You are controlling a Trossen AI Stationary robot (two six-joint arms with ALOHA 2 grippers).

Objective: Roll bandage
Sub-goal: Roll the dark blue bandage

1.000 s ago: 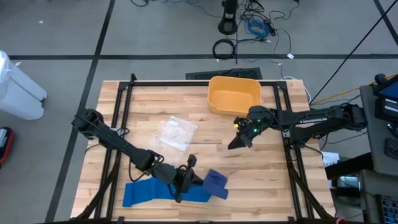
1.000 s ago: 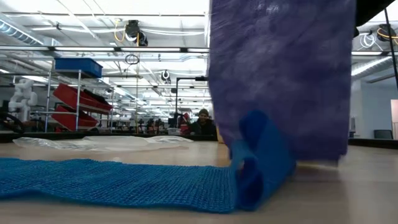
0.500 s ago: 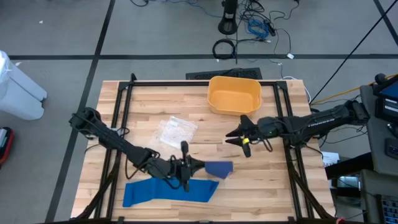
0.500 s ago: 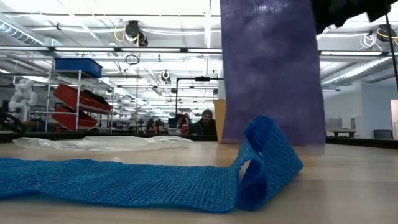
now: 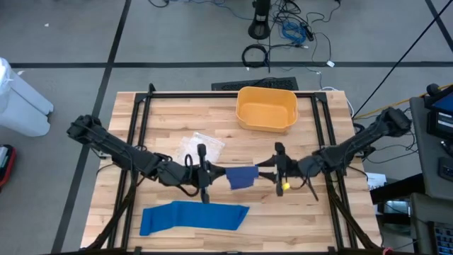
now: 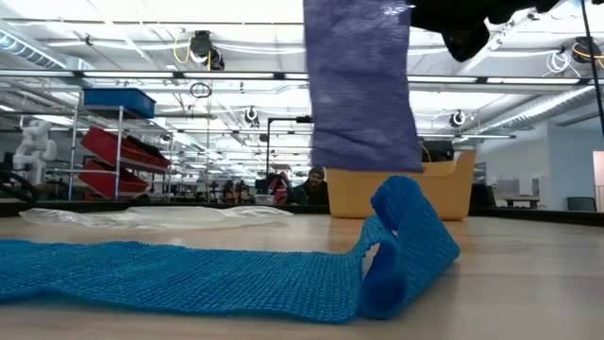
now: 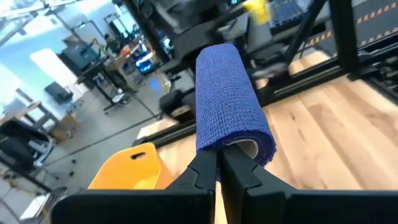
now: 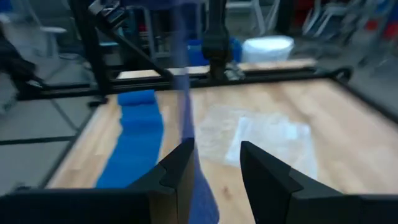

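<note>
— What lies at the left of the table (image 5: 170,120)?

— A long strip of blue knitted cloth (image 5: 190,217), flat on the pale wooden planks near the front edge. In the low view its loose weave shows, and its right end curls up into a soft fold.

— And the bandage?

— The bandage (image 5: 241,176) is a purple roll with a fine crinkled weave, held up above the middle of the table, between the two arms. In the left wrist view it looks like a stubby cylinder with a pale core at its end.

— Who has hold of it?

— The left pincer (image 5: 209,174) is clamped tight on the roll's near end, fingers pressed together. The right pincer (image 5: 274,172) sits just beside the roll's other side, its fingers (image 8: 268,177) parted about a quarter of the way; a thin purple strip hangs at one finger, but I can't tell whether it grips it.

— Anything else there?

— A crumpled clear plastic wrapper (image 5: 200,151) behind the left pincer, and a yellow plastic tub (image 5: 267,108) with rounded corners near the far edge. A black metal frame (image 5: 233,93) runs round the table.

— The room?

— A grey floor with cables (image 5: 287,32); in the low view, a bright hall with red shelves (image 6: 115,161) and a person (image 6: 309,189) sitting far off.
</note>
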